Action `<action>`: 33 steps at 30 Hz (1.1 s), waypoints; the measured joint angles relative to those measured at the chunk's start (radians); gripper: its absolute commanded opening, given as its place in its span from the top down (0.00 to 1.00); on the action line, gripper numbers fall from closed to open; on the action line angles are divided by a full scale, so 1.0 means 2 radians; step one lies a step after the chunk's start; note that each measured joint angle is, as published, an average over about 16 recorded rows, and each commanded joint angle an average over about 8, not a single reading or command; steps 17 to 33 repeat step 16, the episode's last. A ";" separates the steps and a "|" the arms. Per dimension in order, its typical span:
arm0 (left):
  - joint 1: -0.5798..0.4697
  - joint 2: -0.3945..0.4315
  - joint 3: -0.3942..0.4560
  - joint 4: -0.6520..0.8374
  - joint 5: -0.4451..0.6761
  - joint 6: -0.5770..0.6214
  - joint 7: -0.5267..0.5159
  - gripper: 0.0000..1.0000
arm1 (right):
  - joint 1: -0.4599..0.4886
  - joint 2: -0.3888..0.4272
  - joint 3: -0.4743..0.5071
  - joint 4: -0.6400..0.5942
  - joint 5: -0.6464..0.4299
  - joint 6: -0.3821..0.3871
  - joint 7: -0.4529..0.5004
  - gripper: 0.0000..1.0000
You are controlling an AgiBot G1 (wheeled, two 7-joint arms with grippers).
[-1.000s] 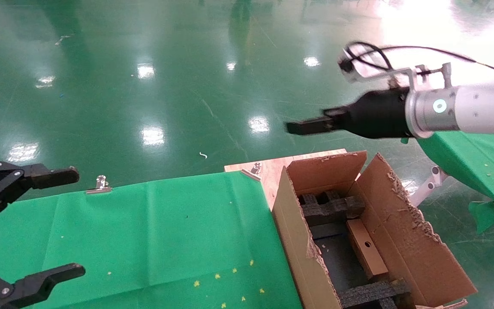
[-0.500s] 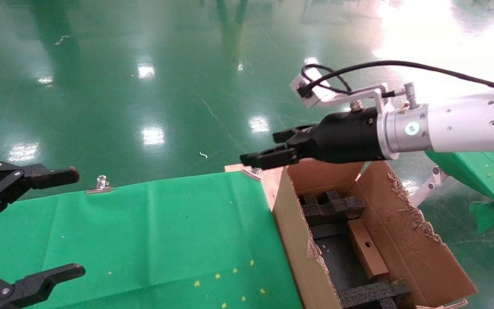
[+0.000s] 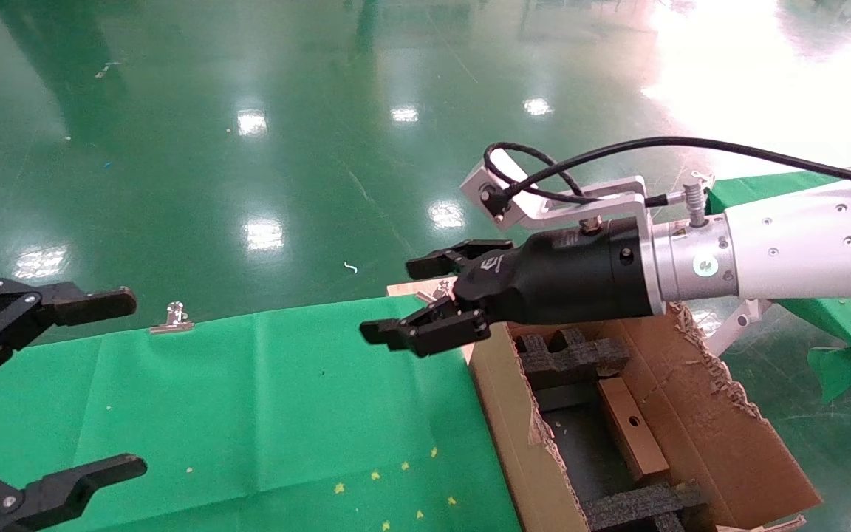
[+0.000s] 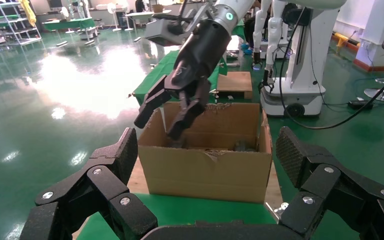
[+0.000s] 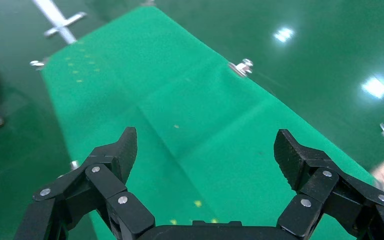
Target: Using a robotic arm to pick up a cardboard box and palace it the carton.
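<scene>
the right gripper of the robotic arm hangs over the green table, just left of the carton, its fingers spread and holding nothing. the cardboard box lies inside the carton between black foam spacers. the left gripper sits at the table's near left, fingers wide apart and empty.

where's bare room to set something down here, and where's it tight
Bare green cloth lies between the open left gripper and the carton. Inside the carton it is crowded: foam spacers and the cardboard box. The open right gripper hovers by its corner.
</scene>
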 measured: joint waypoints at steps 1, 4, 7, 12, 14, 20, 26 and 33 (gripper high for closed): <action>0.000 0.000 0.000 0.000 0.000 0.000 0.000 0.00 | -0.010 -0.001 0.013 -0.001 0.005 -0.007 -0.011 0.00; 0.000 0.000 0.000 0.000 0.000 0.000 0.000 0.00 | -0.038 -0.005 0.052 -0.003 0.020 -0.029 -0.042 0.00; 0.000 0.000 0.000 0.000 0.000 0.000 0.000 0.00 | -0.067 -0.008 0.092 -0.005 0.034 -0.050 -0.074 0.00; 0.000 0.000 0.000 0.000 0.000 0.000 0.000 0.00 | -0.100 -0.012 0.137 -0.008 0.051 -0.075 -0.111 0.00; 0.000 0.000 0.000 0.000 0.000 0.000 0.000 0.00 | -0.109 -0.013 0.150 -0.009 0.056 -0.082 -0.122 0.00; 0.000 0.000 0.000 0.000 0.000 0.000 0.000 0.00 | -0.119 -0.014 0.163 -0.009 0.061 -0.089 -0.132 0.00; 0.000 0.000 0.000 0.000 0.000 0.000 0.000 0.00 | -0.119 -0.014 0.163 -0.009 0.061 -0.089 -0.132 0.00; 0.000 0.000 0.000 0.000 0.000 0.000 0.000 0.00 | -0.119 -0.014 0.163 -0.009 0.061 -0.089 -0.132 0.00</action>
